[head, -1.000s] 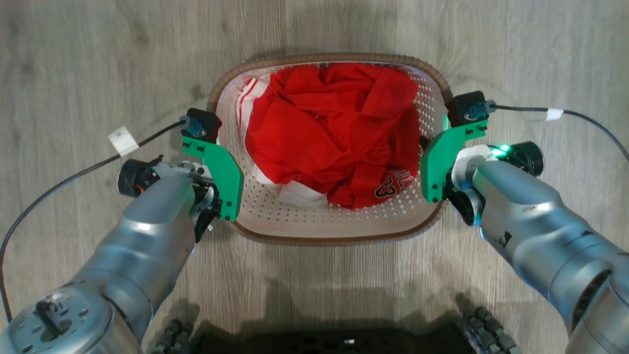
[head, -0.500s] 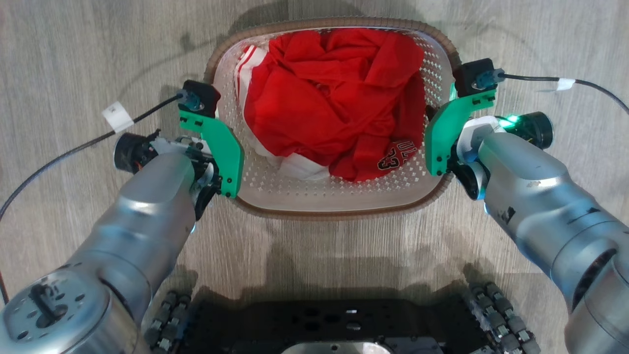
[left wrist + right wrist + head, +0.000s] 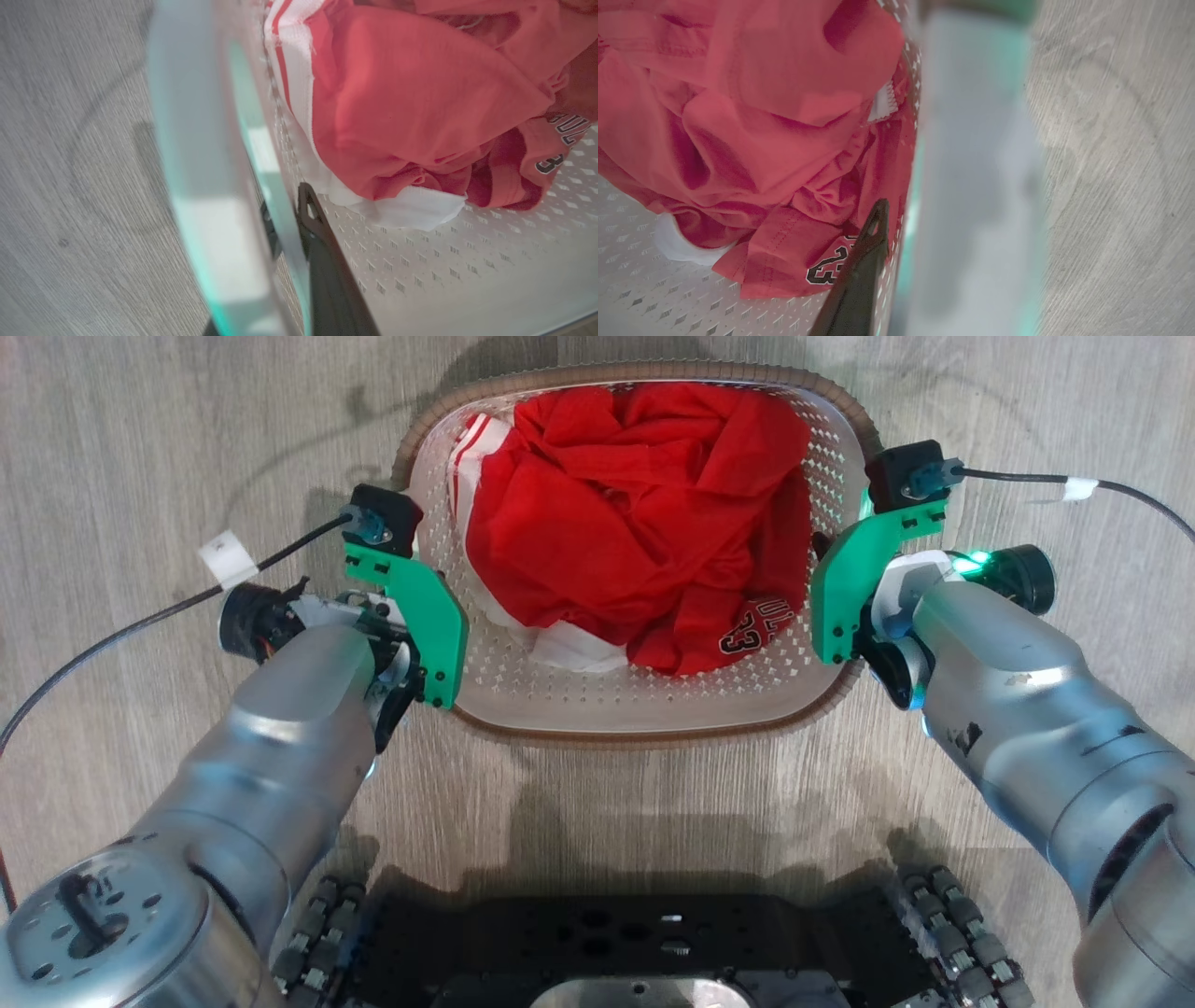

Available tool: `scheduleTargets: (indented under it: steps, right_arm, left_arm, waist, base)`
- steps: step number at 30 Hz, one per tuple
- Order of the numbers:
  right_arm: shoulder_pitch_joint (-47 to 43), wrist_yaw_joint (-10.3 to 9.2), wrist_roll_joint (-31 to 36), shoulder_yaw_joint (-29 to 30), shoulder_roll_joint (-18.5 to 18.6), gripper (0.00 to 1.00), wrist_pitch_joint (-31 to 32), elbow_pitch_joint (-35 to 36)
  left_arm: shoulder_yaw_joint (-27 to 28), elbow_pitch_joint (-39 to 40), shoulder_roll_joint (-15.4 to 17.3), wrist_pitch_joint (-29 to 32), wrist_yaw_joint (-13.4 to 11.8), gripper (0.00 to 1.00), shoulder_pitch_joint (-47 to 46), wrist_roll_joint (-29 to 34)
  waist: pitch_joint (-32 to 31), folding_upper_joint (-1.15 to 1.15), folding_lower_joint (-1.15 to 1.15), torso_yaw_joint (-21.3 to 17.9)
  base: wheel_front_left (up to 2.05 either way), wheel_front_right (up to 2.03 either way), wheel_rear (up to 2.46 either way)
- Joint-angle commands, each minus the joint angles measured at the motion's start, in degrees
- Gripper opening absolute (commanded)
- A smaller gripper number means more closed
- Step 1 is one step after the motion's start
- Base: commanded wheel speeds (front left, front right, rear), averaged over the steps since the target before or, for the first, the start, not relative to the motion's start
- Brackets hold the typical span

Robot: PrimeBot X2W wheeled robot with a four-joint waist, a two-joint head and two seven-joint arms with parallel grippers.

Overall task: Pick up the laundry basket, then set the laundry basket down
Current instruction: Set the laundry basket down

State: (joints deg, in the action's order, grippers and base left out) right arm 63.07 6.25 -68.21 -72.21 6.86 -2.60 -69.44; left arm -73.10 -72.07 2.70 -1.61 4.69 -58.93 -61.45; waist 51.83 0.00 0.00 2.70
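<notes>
— Over the grey wooden floor, what is seen?
— One laundry basket is seen, between the left pincer and the right pincer: rounded, white, its walls perforated, its rim brown and woven-looking. One crumpled red jersey with white trim is carried in it.
— How is it gripped?
— The left pincer is closed across the left wall, one finger inside, one outside. The right pincer is clamped at the right wall; one finger is seen inside, while the other is hidden by a pale blurred bar.
</notes>
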Motion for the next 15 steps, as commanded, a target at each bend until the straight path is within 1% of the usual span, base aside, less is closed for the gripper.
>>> scheduleTargets:
  steps: [1,13,14,15]
  right_arm:
    - [-2.64,1.24,0.35,-0.95,-1.59,0.00,0.24,0.92]
    - [-2.40,1.24,-0.70,-0.95,-1.74,0.00,0.57,0.15]
    - [-2.33,1.24,-0.95,-0.80,-1.75,0.10,0.43,-0.06]
    - [-2.22,1.24,-1.06,-0.72,-1.77,0.49,0.02,-0.26]
  left_arm:
    - [0.13,0.96,0.19,-1.16,-0.21,0.00,-1.20,1.38]
    - [0.00,1.69,0.18,-2.79,-1.39,0.00,-2.22,2.06]
    - [0.00,1.67,0.18,-2.91,-1.61,0.00,-2.31,2.03]
    - [0.01,1.58,0.18,-3.04,-2.12,0.00,-2.41,1.92]
  waist:
    - [0.14,0.00,0.00,-0.01]
    - [1.10,0.00,0.00,-0.02]
    - [1.15,0.00,0.00,0.00]
    - [1.19,0.00,0.00,0.02]
  base:
    - [0.00,0.00,0.00]
    - [0.00,0.00,0.00]
    - [0.00,0.00,0.00]
    - [0.00,0.00,0.00]
